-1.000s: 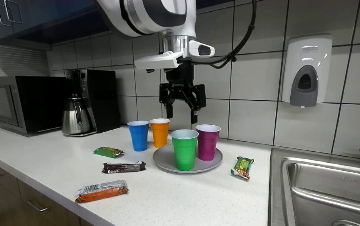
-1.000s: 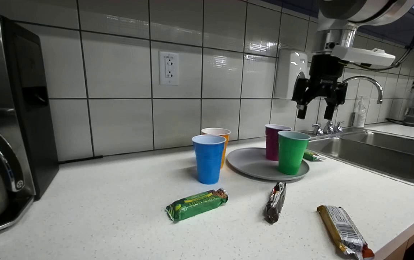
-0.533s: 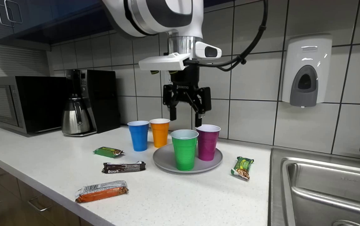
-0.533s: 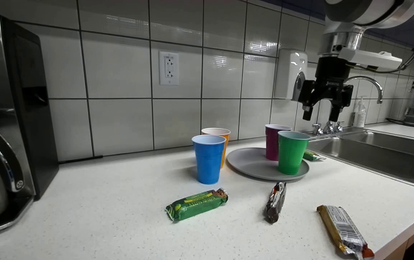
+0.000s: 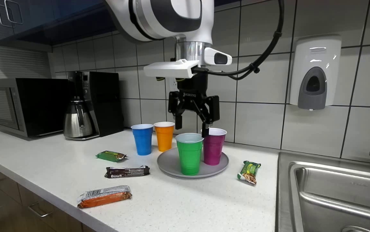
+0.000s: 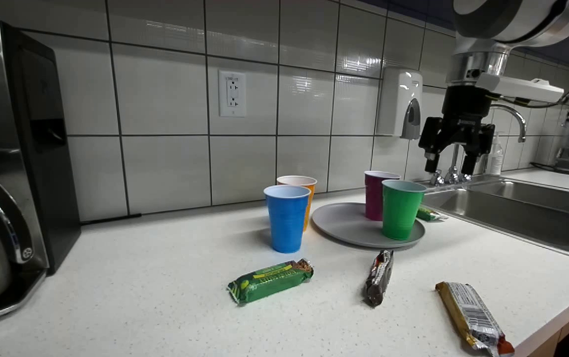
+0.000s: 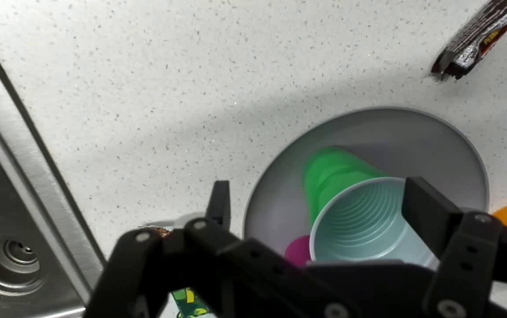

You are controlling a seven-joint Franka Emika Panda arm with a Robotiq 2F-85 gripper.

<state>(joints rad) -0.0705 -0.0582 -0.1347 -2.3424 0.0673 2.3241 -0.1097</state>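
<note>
Stretching out before you, the white speckled counter (image 5: 223, 206) carries a flat, round grey plate (image 7: 412, 132). Higher up, your black two-fingered claw (image 5: 192, 130) hangs with its fingers spread wide, pinching nothing. Lower down and, as best you can judge, closest to it, a green tapered plastic cup (image 5: 190, 158) stands on the plate, with a purple plastic cup (image 5: 215, 149) just beside it. You should find the green one light, thin-walled, slightly slippery and apt to buckle; your best hold is probably a gentle one around its wall below the rim, minding the purple neighbour. Its long axis is vertical, open mouth up, narrower base down.
</note>
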